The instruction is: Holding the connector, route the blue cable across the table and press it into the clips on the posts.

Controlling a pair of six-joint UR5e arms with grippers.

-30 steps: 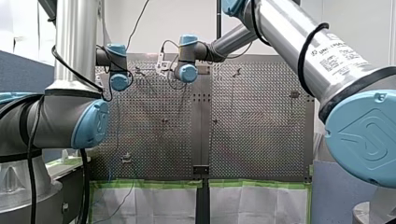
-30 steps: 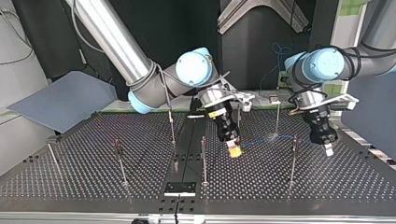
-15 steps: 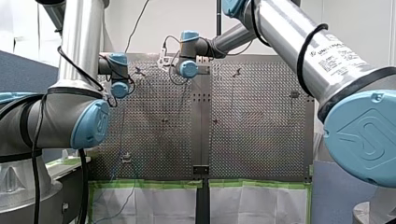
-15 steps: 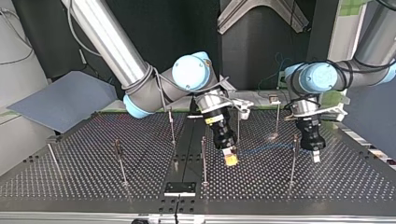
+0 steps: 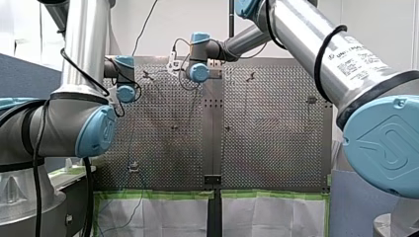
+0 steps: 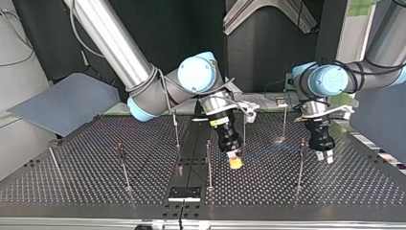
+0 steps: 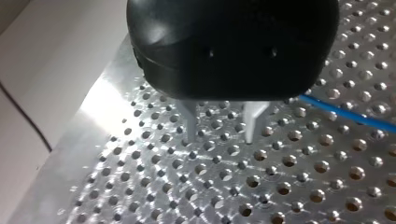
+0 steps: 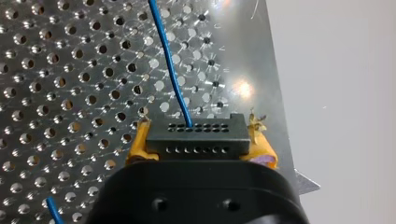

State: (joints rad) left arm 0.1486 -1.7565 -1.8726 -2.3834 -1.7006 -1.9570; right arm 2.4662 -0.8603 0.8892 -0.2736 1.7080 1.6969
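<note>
In the right wrist view my right gripper (image 8: 200, 142) is shut with its yellow pads (image 8: 139, 142) on a black connector (image 8: 196, 133). The blue cable (image 8: 169, 65) leaves the connector and runs ahead over the perforated table. In the top view that gripper (image 6: 234, 163) hangs low beside a thin post (image 6: 208, 160). From there the cable (image 6: 268, 152) stretches toward another post (image 6: 300, 163). My left gripper (image 6: 324, 158) stands just past that post. Its metal fingers (image 7: 189, 126) are open with nothing between them, and the cable (image 7: 345, 114) lies beside them.
Several more thin posts (image 6: 175, 128) stand across the perforated table (image 6: 76, 191). A small black plate (image 6: 184, 193) sits at the near edge in the top view. A grey board (image 6: 62, 103) lies off the table at that view's left.
My left gripper came toward the post and lower, then spread its fingers apart. My right gripper dropped a little with the connector still in it.
</note>
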